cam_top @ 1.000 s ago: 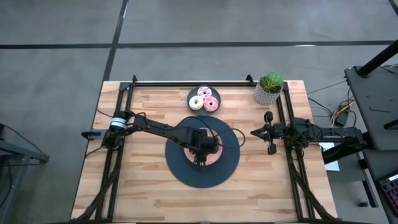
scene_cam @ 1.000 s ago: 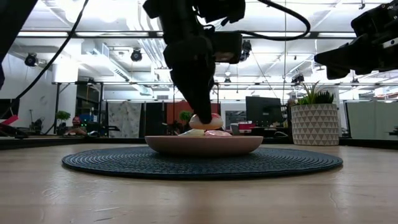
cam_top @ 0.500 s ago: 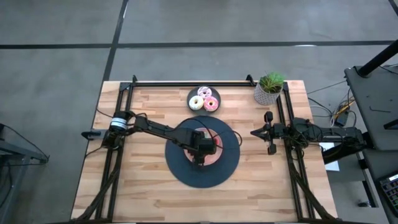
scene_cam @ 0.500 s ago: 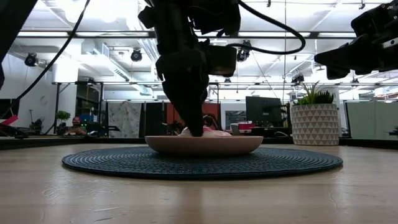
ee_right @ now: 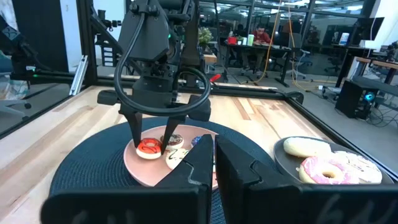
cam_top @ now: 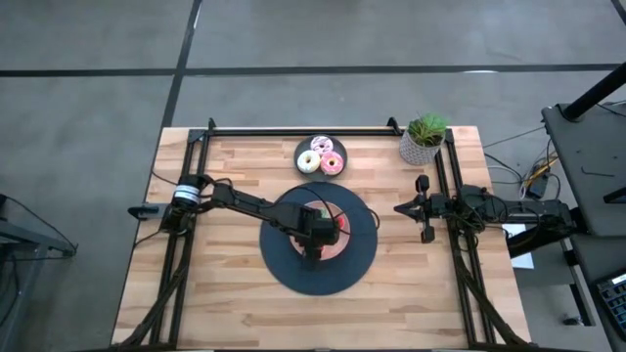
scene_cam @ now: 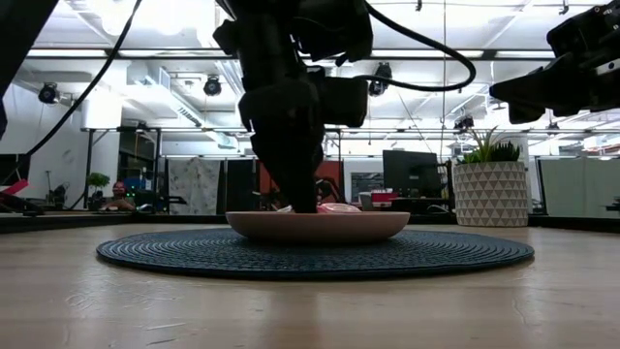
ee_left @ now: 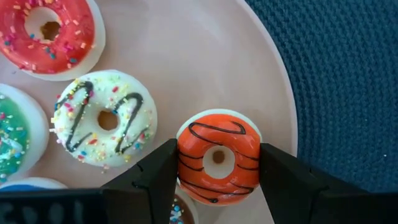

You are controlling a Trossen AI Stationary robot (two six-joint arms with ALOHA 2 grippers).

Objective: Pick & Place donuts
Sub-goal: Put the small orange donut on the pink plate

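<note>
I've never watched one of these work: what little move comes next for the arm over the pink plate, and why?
Probably open and let go: the left gripper has its fingers against both sides of the orange donut, which sits low on the pink plate beside other donuts.

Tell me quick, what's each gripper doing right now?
Left gripper: closed on the orange donut, over the pink plate.
Right gripper: shut, empty, waiting at the table's right side.

grey floor (cam_top: 98,59), ceiling lights (scene_cam: 213,85), desks (ee_right: 261,53)
</note>
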